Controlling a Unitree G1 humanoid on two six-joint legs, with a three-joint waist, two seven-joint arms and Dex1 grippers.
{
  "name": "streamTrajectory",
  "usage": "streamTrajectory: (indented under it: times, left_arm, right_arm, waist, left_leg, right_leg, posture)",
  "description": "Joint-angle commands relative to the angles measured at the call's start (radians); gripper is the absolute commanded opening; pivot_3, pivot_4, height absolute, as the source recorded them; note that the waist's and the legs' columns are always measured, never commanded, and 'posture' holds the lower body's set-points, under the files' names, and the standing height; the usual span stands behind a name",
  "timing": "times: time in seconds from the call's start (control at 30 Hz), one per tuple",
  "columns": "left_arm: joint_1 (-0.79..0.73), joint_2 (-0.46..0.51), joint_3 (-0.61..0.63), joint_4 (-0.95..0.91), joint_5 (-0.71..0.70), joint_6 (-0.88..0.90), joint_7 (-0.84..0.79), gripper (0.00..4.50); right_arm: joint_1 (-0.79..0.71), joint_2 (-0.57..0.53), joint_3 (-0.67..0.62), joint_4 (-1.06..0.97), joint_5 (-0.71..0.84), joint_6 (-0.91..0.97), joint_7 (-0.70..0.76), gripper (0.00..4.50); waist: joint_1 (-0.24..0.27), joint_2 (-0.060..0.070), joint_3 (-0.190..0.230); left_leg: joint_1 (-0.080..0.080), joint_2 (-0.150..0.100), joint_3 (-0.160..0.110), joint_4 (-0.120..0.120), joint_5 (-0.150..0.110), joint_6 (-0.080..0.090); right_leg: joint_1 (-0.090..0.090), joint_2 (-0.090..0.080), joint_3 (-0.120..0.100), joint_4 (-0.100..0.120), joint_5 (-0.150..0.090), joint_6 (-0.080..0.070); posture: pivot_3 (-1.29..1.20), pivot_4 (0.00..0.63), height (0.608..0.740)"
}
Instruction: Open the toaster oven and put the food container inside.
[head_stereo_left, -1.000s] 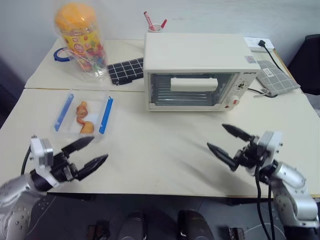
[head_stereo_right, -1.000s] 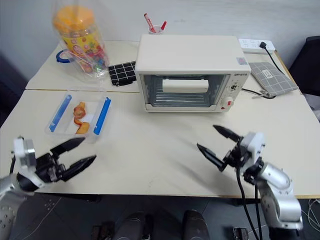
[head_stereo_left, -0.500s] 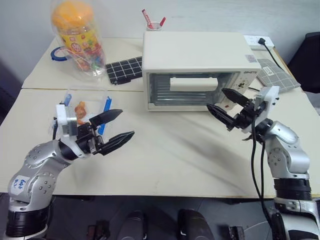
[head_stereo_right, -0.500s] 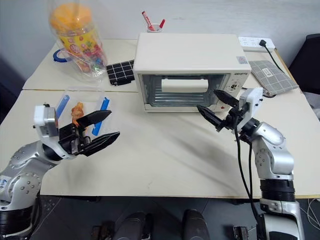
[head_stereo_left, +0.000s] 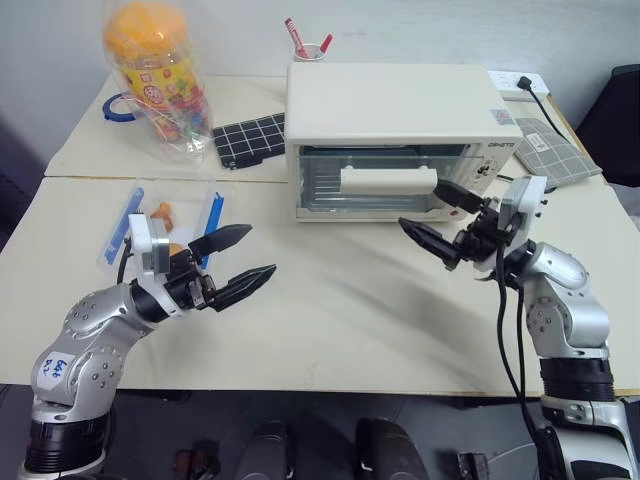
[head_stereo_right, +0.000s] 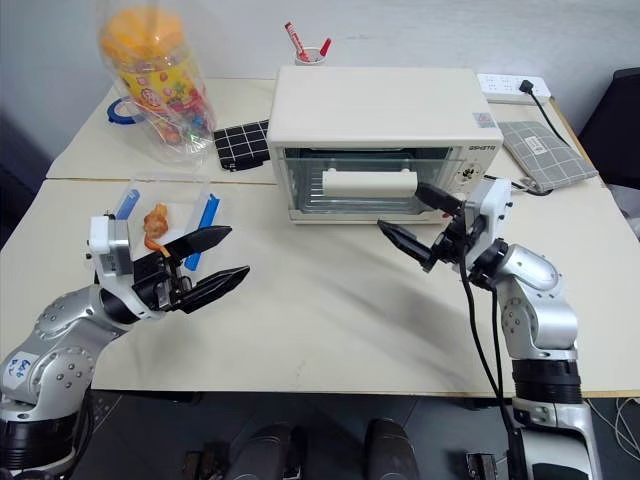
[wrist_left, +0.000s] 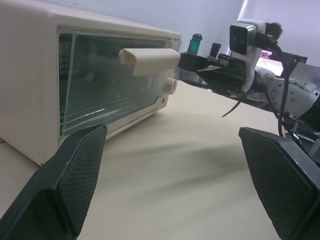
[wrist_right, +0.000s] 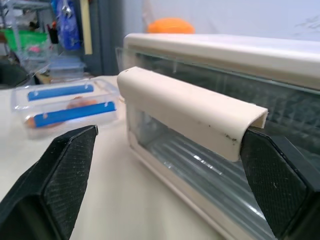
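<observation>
Left eye view, you see: one toaster oven (head_stereo_left: 400, 140), door facing robot, long axis left-right; one food container (head_stereo_left: 165, 222) lengthwise front-back; left pincer (head_stereo_left: 240, 268), right pincer (head_stereo_left: 440, 215) both apart, empty.

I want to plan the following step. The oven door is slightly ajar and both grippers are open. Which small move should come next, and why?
Probably keep drawing the right gripper back and down, fingers open, so that the hooked finger swings the toaster oven door open. The glass door is slightly ajar, that gripper has a finger hooked behind the handle's right end, and the food container cannot go in until the door opens wider.
</observation>
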Motion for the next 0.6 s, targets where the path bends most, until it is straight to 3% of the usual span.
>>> streamTrajectory:
  times: [0.03,0.1,0.23,0.4,0.6]
  left_arm:
    - [-0.054,0.001,0.016,0.028,0.018,-0.014,0.009,4.5]
    - [-0.108,0.003,0.007,0.07,0.031,-0.017,0.001,4.5]
    - [-0.284,-0.032,-0.054,0.217,0.108,-0.03,0.027,3.7]
    - [-0.451,-0.117,-0.178,0.391,0.256,-0.111,-0.002,2.12]
    - [-0.528,-0.204,-0.261,0.544,0.383,-0.219,-0.031,0.16]
  right_arm:
    - [0.087,-0.061,-0.004,-0.087,-0.029,-0.077,0.094,4.48]
    - [0.18,-0.105,0.006,-0.11,-0.071,-0.129,0.146,4.48]
    - [0.259,-0.111,-0.004,-0.124,-0.106,-0.196,0.139,4.5]
    - [0.286,-0.093,0.004,-0.116,-0.131,-0.248,0.12,4.5]
    - [0.301,-0.077,0.007,-0.117,-0.151,-0.285,0.092,4.5]
  waist:
    - [0.001,0.0,0.0]
    - [0.007,0.0,0.0]
    - [0.012,0.0,0.0]
    - [0.012,-0.001,0.0]
    - [0.014,-0.001,0.0]
  left_leg:
    - [0.0,0.0,0.0,0.0,0.0,0.0]
    - [0.0,0.0,0.0,0.0,0.0,0.0]
    - [0.0,-0.001,0.0,0.001,0.0,0.001]
    - [0.001,-0.002,0.001,0.001,0.002,0.001]
    - [0.0,-0.003,0.001,0.0,0.002,-0.001]
  right_leg:
    - [0.0,0.0,0.0,0.0,0.0,0.0]
    - [0.001,0.0,0.0,-0.001,0.0,0.0]
    - [0.001,0.0,0.0,0.0,0.001,0.001]
    - [0.001,0.001,0.001,0.0,0.001,0.002]
    - [0.0,0.005,0.001,-0.002,0.001,0.002]
  posture:
    - [0.0,0.15,0.74]
    - [0.0,0.15,0.74]
    - [0.0,0.15,0.74]
    - [0.0,0.15,0.74]
    - [0.0,0.15,0.74]
